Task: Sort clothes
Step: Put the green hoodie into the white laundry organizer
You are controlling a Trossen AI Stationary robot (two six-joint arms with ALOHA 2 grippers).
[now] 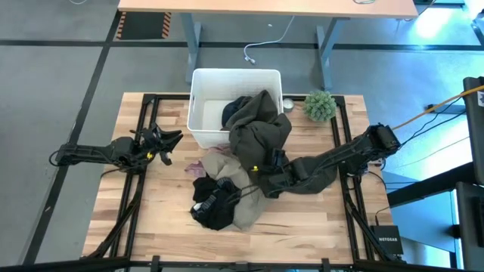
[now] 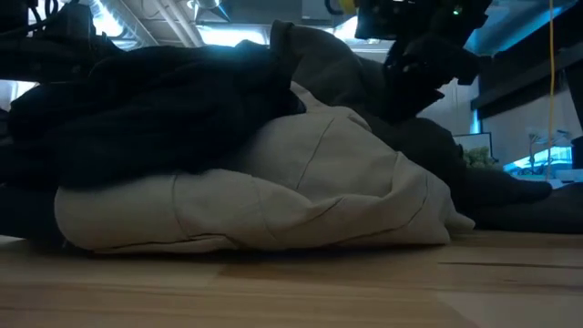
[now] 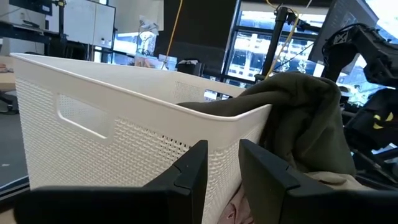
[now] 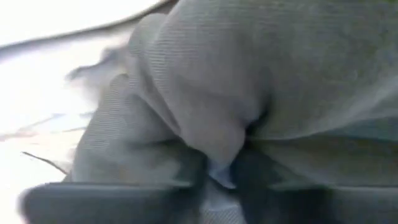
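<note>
The right gripper's [image 4: 217,167] jaws are closed on a fold of the dark olive-green garment [image 1: 261,128], which bunches between them in the right wrist view; seen from above, this gripper sits at mid-surface on the cloth. The garment drapes from the front wall of the white tub [image 1: 198,106] down onto the wooden surface [image 1: 151,219], spreading toward the right arm. Beside it lie a beige garment [image 2: 301,196], a black garment [image 1: 214,202] and a scrap of mottled pink garment [image 1: 195,167]. The left gripper [image 3: 221,163] waits near the tub's left side, jaws slightly apart, holding nothing. The low view shows black cloth heaped atop the beige.
</note>
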